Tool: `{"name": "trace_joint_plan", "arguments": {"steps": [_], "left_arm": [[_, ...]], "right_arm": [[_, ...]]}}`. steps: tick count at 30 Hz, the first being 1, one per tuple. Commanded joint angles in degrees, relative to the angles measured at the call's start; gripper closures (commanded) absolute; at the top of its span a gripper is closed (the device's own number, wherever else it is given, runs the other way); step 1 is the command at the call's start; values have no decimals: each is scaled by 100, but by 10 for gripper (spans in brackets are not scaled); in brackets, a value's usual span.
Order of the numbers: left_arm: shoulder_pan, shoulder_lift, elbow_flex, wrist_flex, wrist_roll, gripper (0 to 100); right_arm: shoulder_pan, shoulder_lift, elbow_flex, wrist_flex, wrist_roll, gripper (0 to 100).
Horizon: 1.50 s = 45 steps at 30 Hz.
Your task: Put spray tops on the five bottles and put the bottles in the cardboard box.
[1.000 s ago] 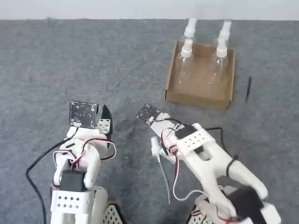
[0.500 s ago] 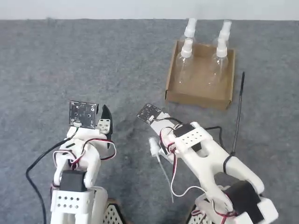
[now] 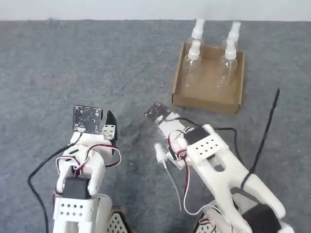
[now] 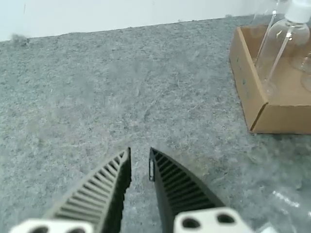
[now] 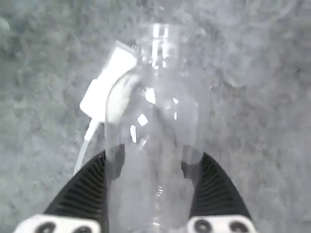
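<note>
My right gripper (image 5: 151, 161) is shut on a clear, topless bottle (image 5: 154, 121) that it holds low over the grey carpet, neck pointing away from the wrist. A loose white spray top (image 5: 108, 82) with a long thin tube lies on the carpet right beside the bottle's neck; in the high view the spray top (image 3: 160, 153) sits just left of the right gripper (image 3: 171, 141). My left gripper (image 4: 140, 153) hovers above the carpet at the front left, its fingers a little apart with nothing between them. The cardboard box (image 3: 206, 104) at the back right holds several capped bottles (image 3: 193, 60).
A thin black cable (image 3: 266, 128) rises from the right arm, to the right of the box. The box (image 4: 248, 82) stands ahead of and to the side of the left gripper (image 3: 111, 125). Open carpet spans the left and middle of the table.
The right arm has shifted slightly right with the bottle in its gripper, and its black cable has swung up into view. Left arm, spray top and box have not moved.
</note>
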State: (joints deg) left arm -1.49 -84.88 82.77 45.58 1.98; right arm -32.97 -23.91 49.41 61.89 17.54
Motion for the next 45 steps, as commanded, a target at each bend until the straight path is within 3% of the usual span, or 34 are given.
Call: {"name": "trace_joint_plan", "arguments": {"steps": [1, 6, 11, 18, 25, 31, 37, 42, 45], "left_arm": [[9, 88, -57, -202, 0, 949], [18, 88, -57, -167, 220, 949], [18, 114, -66, -158, 273, 949], [70, 88, -101, 9, 290, 949], [703, 123, -382, 589, 229, 949], [774, 141, -725, 774, -62, 949], [1609, 281, -971, 985, -281, 934], [2013, 1618, -1604, 967, -273, 837], [2013, 2804, -2352, 967, -62, 837]], "right_arm": [[338, -532, -949, 857, -53, 945], [1429, -927, -2154, 2246, -26, 946], [2870, -1103, -2646, 3064, 765, 944], [5367, -1086, -2673, 2985, 1855, 943], [6756, -1042, -2655, 2571, 2532, 943], [7310, -198, -2655, 1974, 2549, 943], [7380, 927, -2664, 1112, 2514, 943], [6941, 1543, -2673, 444, 2110, 943], [6800, 1763, -2673, 198, 1925, 943]]}}
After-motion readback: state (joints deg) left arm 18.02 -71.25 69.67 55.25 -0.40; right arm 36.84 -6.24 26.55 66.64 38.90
